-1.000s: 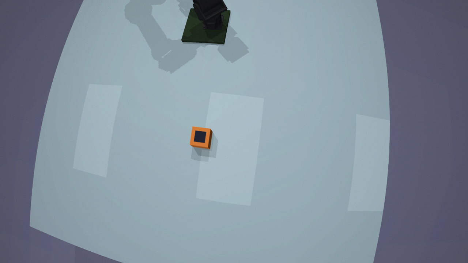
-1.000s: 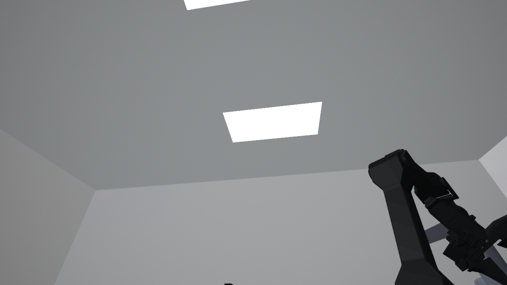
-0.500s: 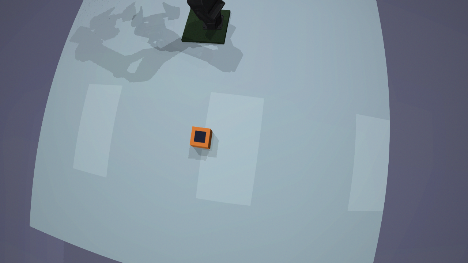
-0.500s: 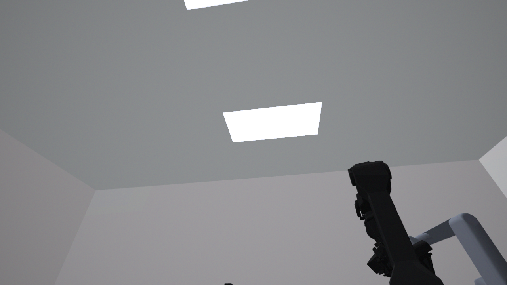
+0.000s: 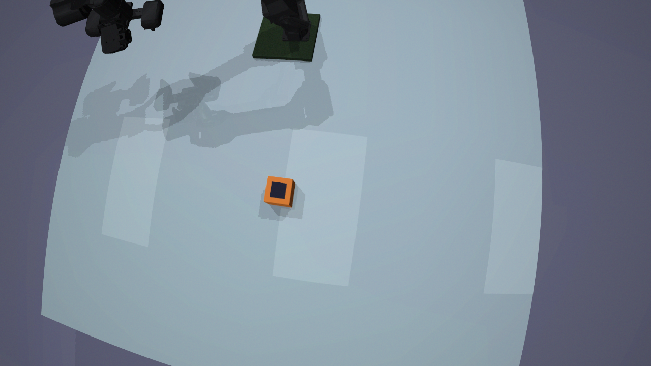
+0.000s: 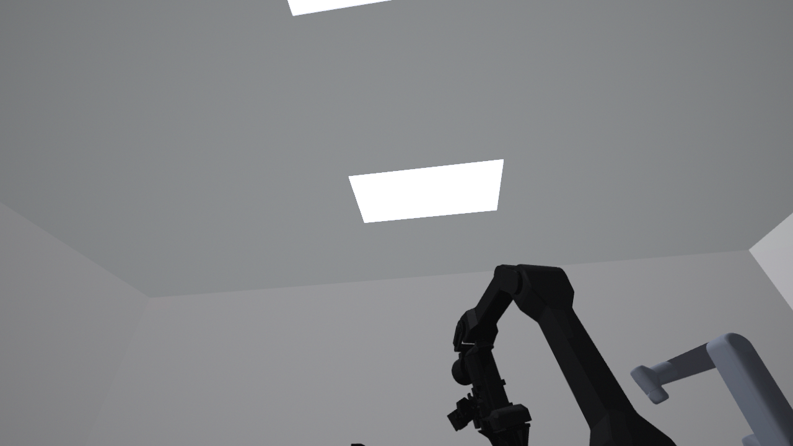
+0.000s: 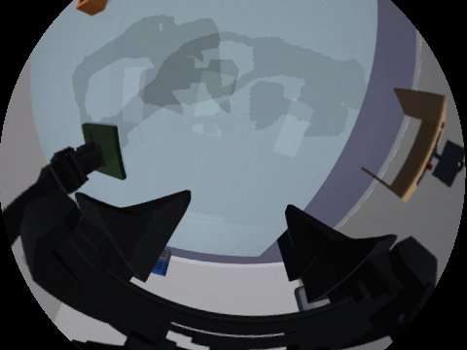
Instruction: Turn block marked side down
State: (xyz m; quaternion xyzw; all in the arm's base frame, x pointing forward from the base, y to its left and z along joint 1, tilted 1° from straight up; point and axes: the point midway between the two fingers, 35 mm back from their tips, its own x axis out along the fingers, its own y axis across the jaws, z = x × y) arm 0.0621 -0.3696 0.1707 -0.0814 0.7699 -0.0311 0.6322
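Note:
An orange block rests flat near the middle of the pale table, its dark square marked side facing up. In the wrist view it is small, at the far upper left. My gripper is open and empty; its two dark fingers frame bare table near the rim. In the top view the gripper's body hangs high at the table's far left edge, well away from the block. The exterior view shows the arm against the wall.
The arm's base stands on a dark green plate at the table's far edge. The arm's shadow falls between the base and the block. A wooden piece of furniture stands off the table on the right in the wrist view.

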